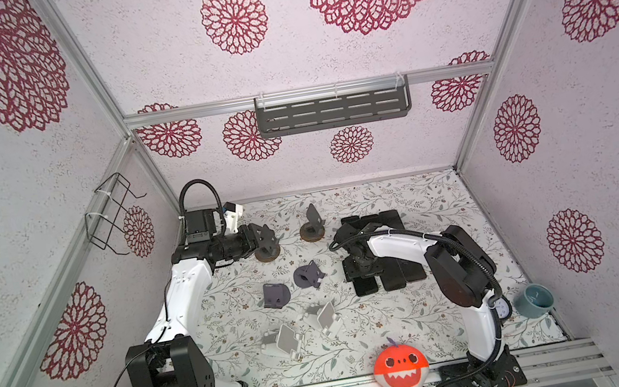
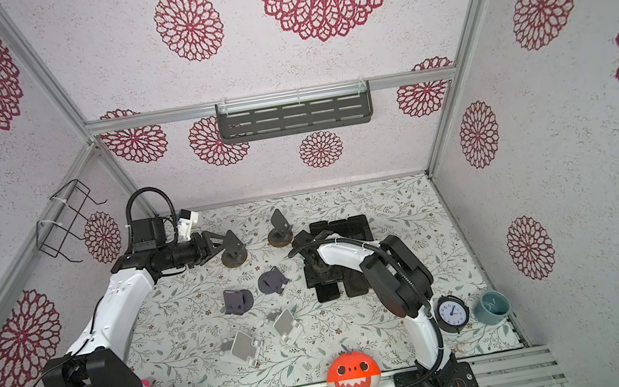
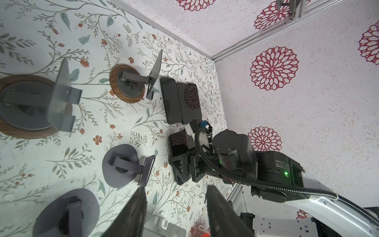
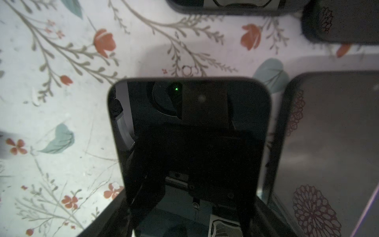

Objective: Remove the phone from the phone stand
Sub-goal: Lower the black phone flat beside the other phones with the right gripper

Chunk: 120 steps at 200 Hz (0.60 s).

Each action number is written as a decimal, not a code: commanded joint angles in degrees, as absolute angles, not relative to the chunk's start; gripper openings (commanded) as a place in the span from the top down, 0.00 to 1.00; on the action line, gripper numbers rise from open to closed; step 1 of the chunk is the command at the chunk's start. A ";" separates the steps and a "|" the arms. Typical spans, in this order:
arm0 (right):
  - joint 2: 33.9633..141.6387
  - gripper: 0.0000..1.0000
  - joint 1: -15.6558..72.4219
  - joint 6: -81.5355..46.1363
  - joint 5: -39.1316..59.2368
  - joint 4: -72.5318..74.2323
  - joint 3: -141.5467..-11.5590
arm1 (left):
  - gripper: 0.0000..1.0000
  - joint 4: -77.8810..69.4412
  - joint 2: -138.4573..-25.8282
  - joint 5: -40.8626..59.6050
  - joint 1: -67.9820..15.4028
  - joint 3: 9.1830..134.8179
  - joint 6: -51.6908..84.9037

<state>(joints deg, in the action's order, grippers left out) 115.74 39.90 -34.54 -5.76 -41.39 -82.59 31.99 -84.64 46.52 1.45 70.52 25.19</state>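
Right pincer (image 4: pixel 192 207): jaws set wide, seemingly clasping the long edges of the phone (image 4: pixel 190 133), which juts forward of the fingertips, screen up, low over the worktop (image 4: pixel 61 106); whether it touches the surface cannot be told. Just beside it lies a second phone (image 4: pixel 332 133); lower level, hold clear of that neighbour, release only once flat, then rise straight. Farther out, the nearest phone stand (image 1: pixel 309 224) is empty; left pincer (image 3: pixel 175 186) half spread, holding nothing.
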 commanded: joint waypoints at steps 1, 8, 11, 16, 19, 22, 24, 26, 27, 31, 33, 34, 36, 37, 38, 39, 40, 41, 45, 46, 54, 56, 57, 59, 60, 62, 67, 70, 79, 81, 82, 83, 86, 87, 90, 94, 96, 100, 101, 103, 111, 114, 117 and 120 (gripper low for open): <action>115.31 0.40 39.73 -35.53 -7.29 -42.78 -82.87 | 0.49 30.45 -83.53 47.37 2.06 70.05 25.50; 115.24 0.40 39.73 -35.58 -7.21 -42.79 -82.80 | 0.49 30.50 -83.52 47.37 2.06 70.05 25.54; 115.26 0.39 39.73 -35.52 -7.23 -42.76 -82.79 | 0.49 30.50 -83.51 47.41 2.10 70.05 25.55; 115.27 0.39 39.73 -35.51 -7.23 -42.86 -82.91 | 0.49 30.50 -83.48 47.38 2.11 70.05 25.57; 115.30 0.39 39.73 -35.54 -7.22 -42.88 -82.88 | 0.49 30.50 -83.48 47.43 2.11 70.05 25.50; 115.24 0.39 39.75 -35.45 -7.27 -42.92 -82.88 | 0.49 30.50 -83.49 47.38 2.11 70.05 25.50; 115.25 0.39 39.73 -35.43 -7.29 -42.99 -82.90 | 0.49 30.50 -83.50 47.37 2.09 70.05 25.51; 115.30 0.39 39.73 -35.44 -7.29 -43.05 -82.95 | 0.49 30.50 -83.45 47.37 2.15 70.05 25.49; 115.30 0.38 39.73 -35.48 -7.34 -43.06 -82.96 | 0.49 30.50 -83.47 47.42 2.17 70.05 25.54; 115.30 0.38 39.73 -35.37 -7.46 -43.19 -82.97 | 0.49 30.48 -83.49 47.51 2.20 70.05 25.57; 115.31 0.38 39.73 -35.34 -7.49 -43.21 -83.01 | 0.49 30.45 -83.39 47.54 2.20 70.05 25.53; 115.31 0.38 39.73 -35.38 -7.52 -43.22 -83.03 | 0.49 30.43 -83.40 47.54 2.20 70.05 25.51; 115.36 0.37 39.73 -35.34 -7.55 -43.30 -83.05 | 0.49 30.42 -83.41 47.61 2.20 70.05 25.49; 115.38 0.37 39.73 -35.29 -7.55 -43.36 -83.05 | 0.49 30.41 -83.41 47.63 2.20 70.05 25.53; 115.35 0.37 39.73 -35.27 -7.56 -43.39 -83.06 | 0.49 30.37 -83.41 47.72 2.20 70.05 25.56; 115.33 0.37 39.73 -35.30 -7.56 -43.40 -83.06 | 0.49 30.34 -83.41 47.72 2.20 70.05 25.61; 115.32 0.37 39.73 -35.23 -7.60 -43.41 -83.10 | 0.49 30.33 -83.36 47.77 2.20 70.05 25.59; 115.32 0.37 39.73 -35.19 -7.62 -43.41 -83.12 | 0.49 30.33 -83.39 47.79 2.20 70.05 25.63; 115.38 0.36 39.73 -35.17 -7.78 -43.57 -83.14 | 0.49 30.25 -83.40 47.94 2.15 70.00 25.65; 115.39 0.36 39.73 -35.17 -7.84 -43.58 -83.23 | 0.49 30.24 -83.40 47.96 2.13 69.98 25.70; 115.29 0.35 39.73 -35.18 -8.15 -43.77 -83.23 | 0.49 30.00 -83.34 48.24 2.20 69.90 25.84; 115.20 0.35 39.73 -35.16 -8.21 -43.77 -83.17 | 0.49 29.91 -83.35 48.32 2.20 69.88 25.86; 115.21 0.34 39.73 -35.20 -8.19 -43.77 -83.16 | 0.49 29.85 -83.29 48.33 2.24 69.88 25.85; 115.18 0.34 39.73 -35.17 -8.22 -43.77 -83.15 | 0.49 29.81 -83.31 48.36 2.27 69.87 25.95; 115.11 0.34 39.73 -35.25 -8.24 -43.77 -83.15 | 0.49 29.80 -83.27 48.39 2.28 69.87 25.98; 115.08 0.34 39.73 -35.25 -8.25 -43.73 -83.15 | 0.49 29.73 -83.31 48.42 2.28 69.87 25.99; 114.98 0.32 39.73 -35.33 -8.33 -43.81 -83.06 | 0.49 29.69 -83.25 48.43 2.29 69.79 25.98; 114.96 0.31 39.73 -35.33 -8.35 -43.73 -83.06 | 0.49 29.70 -83.26 48.43 2.29 69.79 25.99; 114.75 0.31 39.73 -35.26 -8.35 -43.65 -83.02 | 0.49 29.71 -83.35 48.51 2.35 69.79 26.07; 114.67 0.31 39.73 -35.27 -8.39 -43.65 -83.03 | 0.49 29.69 -83.26 48.51 2.37 69.79 26.07; 114.64 0.31 39.73 -35.26 -8.37 -43.67 -83.04 | 0.49 29.65 -83.25 48.51 2.37 69.79 26.09; 114.62 0.31 39.73 -35.25 -8.36 -43.67 -83.05 | 0.49 29.64 -83.33 48.52 2.37 69.79 26.05; 114.68 0.30 39.73 -35.27 -8.35 -43.61 -83.03 | 0.49 29.62 -83.38 48.56 2.37 69.79 26.05; 114.64 0.30 39.73 -35.26 -8.35 -43.60 -83.05 | 0.49 29.62 -83.39 48.58 2.37 69.79 26.03; 114.58 0.30 39.73 -35.31 -8.35 -43.55 -83.06 | 0.49 29.62 -83.38 48.60 2.37 69.79 26.09; 114.56 0.30 39.73 -35.35 -8.35 -43.56 -83.05 | 0.49 29.62 -83.26 48.60 2.37 69.79 26.02; 114.60 0.30 39.73 -35.34 -8.31 -43.58 -83.05 | 0.49 29.58 -83.31 48.60 2.37 69.85 26.06; 114.45 0.30 39.73 -35.35 -8.26 -43.59 -83.03 | 0.49 29.62 -83.29 48.60 2.37 69.79 26.06; 114.49 0.30 39.73 -35.34 -8.26 -43.59 -83.05 | 0.49 29.62 -83.30 48.60 2.37 69.79 26.08; 114.45 0.29 39.73 -35.36 -8.28 -43.55 -83.05 | 0.49 29.62 -83.27 48.65 2.37 69.79 26.10; 114.46 0.29 39.73 -35.33 -8.18 -43.50 -83.04 | 0.49 29.56 -83.27 48.64 2.45 69.79 26.15; 114.51 0.25 39.73 -35.33 -8.17 -43.51 -83.01 | 0.49 29.59 -83.24 48.62 2.46 69.79 26.11; 114.48 0.23 39.73 -35.34 -8.11 -43.58 -82.99 | 0.49 29.57 -83.27 48.61 2.46 69.79 26.06; 114.38 0.22 39.73 -35.33 -8.09 -43.59 -82.97 | 0.49 29.56 -83.23 48.68 2.46 69.79 26.02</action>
<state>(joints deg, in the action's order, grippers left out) 115.74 39.90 -34.57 -6.22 -41.60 -82.59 31.05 -84.64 47.55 1.83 70.32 25.67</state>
